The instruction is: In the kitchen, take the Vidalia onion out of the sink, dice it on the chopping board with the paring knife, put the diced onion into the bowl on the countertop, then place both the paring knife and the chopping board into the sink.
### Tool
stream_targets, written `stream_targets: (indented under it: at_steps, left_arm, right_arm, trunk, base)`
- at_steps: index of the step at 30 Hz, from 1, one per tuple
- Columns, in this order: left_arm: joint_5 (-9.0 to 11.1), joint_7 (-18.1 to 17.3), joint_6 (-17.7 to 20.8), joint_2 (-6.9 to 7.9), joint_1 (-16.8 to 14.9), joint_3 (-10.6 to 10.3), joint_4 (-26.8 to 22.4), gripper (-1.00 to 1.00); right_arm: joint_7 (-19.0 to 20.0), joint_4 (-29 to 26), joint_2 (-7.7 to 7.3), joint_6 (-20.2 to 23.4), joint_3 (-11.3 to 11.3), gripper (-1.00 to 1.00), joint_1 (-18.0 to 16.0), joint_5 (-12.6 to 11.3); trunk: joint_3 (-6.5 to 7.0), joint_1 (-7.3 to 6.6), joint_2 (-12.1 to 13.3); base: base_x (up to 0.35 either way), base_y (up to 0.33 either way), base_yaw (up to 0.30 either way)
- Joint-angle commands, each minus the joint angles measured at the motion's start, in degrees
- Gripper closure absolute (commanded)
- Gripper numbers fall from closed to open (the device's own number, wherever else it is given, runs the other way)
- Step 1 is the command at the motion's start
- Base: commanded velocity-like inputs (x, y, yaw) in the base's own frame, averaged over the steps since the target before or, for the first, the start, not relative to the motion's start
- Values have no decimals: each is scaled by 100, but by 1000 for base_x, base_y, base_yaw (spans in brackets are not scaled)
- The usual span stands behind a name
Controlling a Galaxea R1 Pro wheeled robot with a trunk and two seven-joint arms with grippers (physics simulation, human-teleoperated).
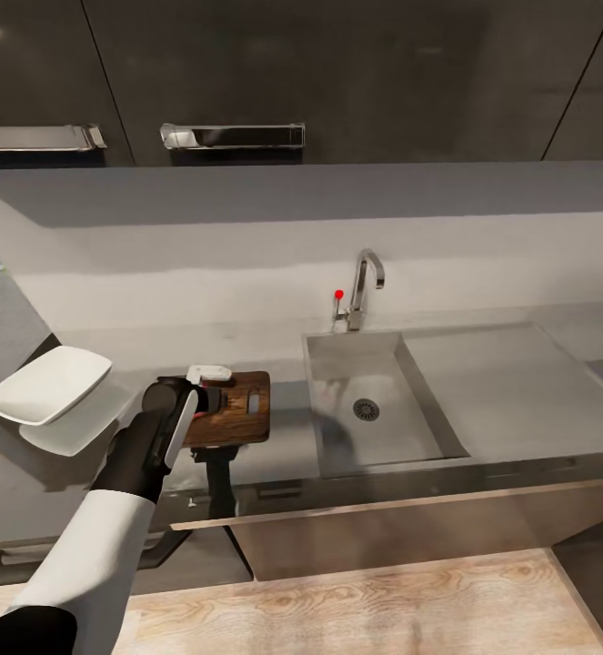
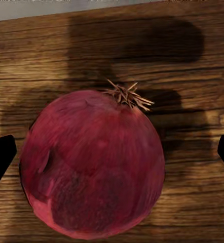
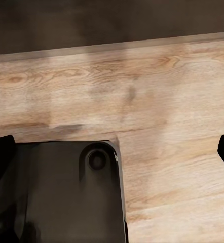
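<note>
A shallow white squarish bowl [image 1: 46, 385] is seen at the left end of the long glossy grey table [image 1: 283, 418], near its back edge. Just to its right, the left gripper [image 1: 212, 393] is held over the dark brown wood-grain chopping board [image 1: 239, 417], which lies close to the table's front edge, left of the basin. In the left wrist view, a round dark-red onion [image 2: 91, 164] with a dry tuft is seen resting on the board [image 2: 193, 61], between the jaws, which are spread wide and kept apart from its skin. Further right, the rectangular grey steel sink [image 1: 374, 405] is set into the table, with a chrome angular tap [image 1: 363, 291] at its back edge. The right gripper [image 3: 112, 152] is pointed at the light wood floor [image 3: 168, 101], its jaws also spread wide, with a glossy black part of the robot's base [image 3: 66, 197] below it.
</note>
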Motion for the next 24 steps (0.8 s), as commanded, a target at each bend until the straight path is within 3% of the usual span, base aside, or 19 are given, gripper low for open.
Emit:
stream_targets:
  at_steps: [1, 8, 17, 24]
  left_arm:
    - [1, 20, 24, 0, -4, -5, -7, -100]
    - [0, 20, 32, 0, -4, 1, -130, -100]
    - [-8, 20, 50, 8, -4, 0, -971, -100]
    - [-1, 20, 57, 10, -4, -6, -989, -100]
  right_arm:
    - [60, -16, 8, -6, -49, -100, 1, 5]
    - [60, -16, 8, -6, -49, -100, 2, 7]
    - [60, -16, 8, 1, -49, -100, 2, 7]
    - [60, -16, 8, 2, -49, -100, 2, 6]
  trunk:
    - [-9, 4, -11]
    - [-9, 4, -11]
    - [-9, 4, -11]
    - [-9, 4, -11]
  base:
    - [0, 0, 0]
    - [0, 0, 0]
    - [0, 0, 0]
    - [-22, 0, 0]
